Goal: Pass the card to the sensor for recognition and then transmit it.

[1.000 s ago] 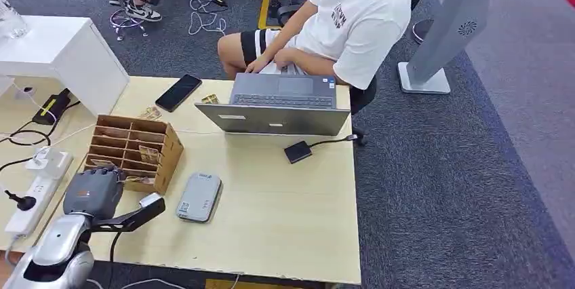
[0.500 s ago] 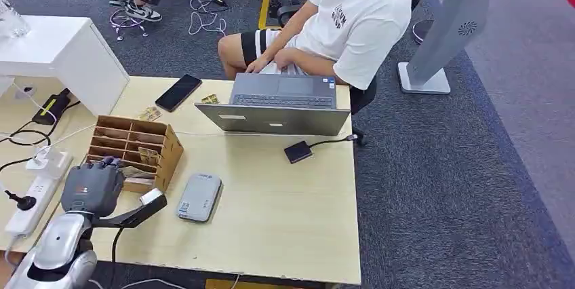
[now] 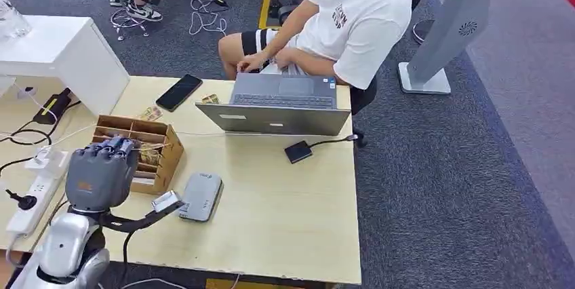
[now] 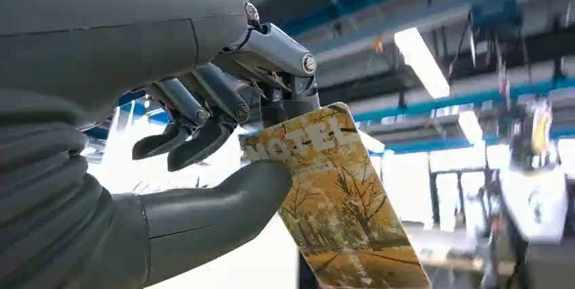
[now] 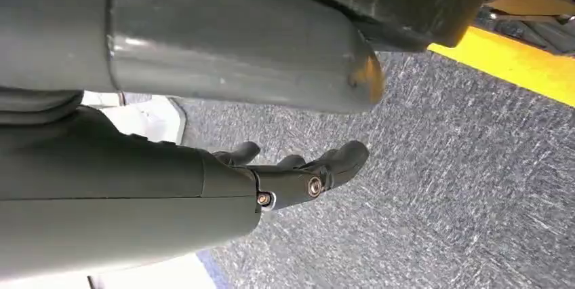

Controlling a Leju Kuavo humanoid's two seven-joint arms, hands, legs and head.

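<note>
My left hand (image 3: 100,175) is raised over the near end of the wooden card box (image 3: 160,141), its back turned to the head camera. In the left wrist view my left hand (image 4: 203,126) pinches a yellow card (image 4: 339,207) printed with autumn trees between the thumb and a finger. The grey flat card sensor (image 3: 201,196) lies on the desk just right of that hand. My right hand (image 5: 298,170) hangs beside my body over the carpet, its fingers spread and holding nothing.
A laptop (image 3: 281,104) is at the desk's far edge with a seated person (image 3: 339,17) behind it. Also on the desk (image 3: 285,221) are a black phone (image 3: 178,91) and a small black adapter (image 3: 298,151). A power strip (image 3: 34,194) and cables lie at the left.
My left hand has lifted up out of the card box and turned so that its back faces the head camera. The person's hand is still at the laptop's edge.
</note>
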